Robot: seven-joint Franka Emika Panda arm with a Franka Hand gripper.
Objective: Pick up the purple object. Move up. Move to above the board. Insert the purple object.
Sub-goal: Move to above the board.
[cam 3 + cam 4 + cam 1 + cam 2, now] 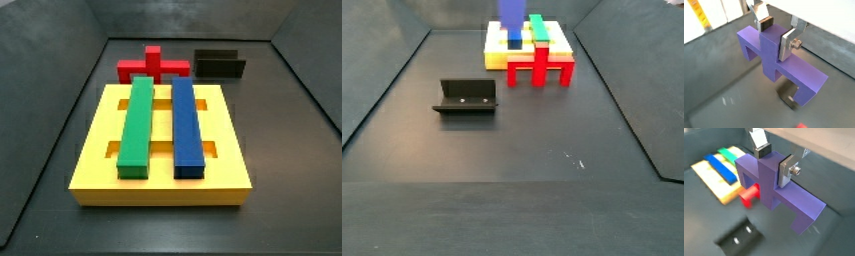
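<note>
The purple object (784,60) is a cross-shaped block with downward legs. My gripper (776,34) is shut on its upright centre bar, one pad on each side, and holds it in the air; both wrist views show this (774,162). Below it lie the yellow board (714,183) and, under the object, a red piece (749,195). In a side view the board (94,150) carries a green bar (136,125) and a blue bar (187,125). The gripper is out of both side views. A purple column (513,10) hangs at one side view's upper edge.
The red cross-shaped piece (151,67) stands on the floor at the board's end. The dark fixture (466,97) stands apart from the board (529,58), and shows in wrist views (789,95) (741,239). Grey walls ring the dark floor.
</note>
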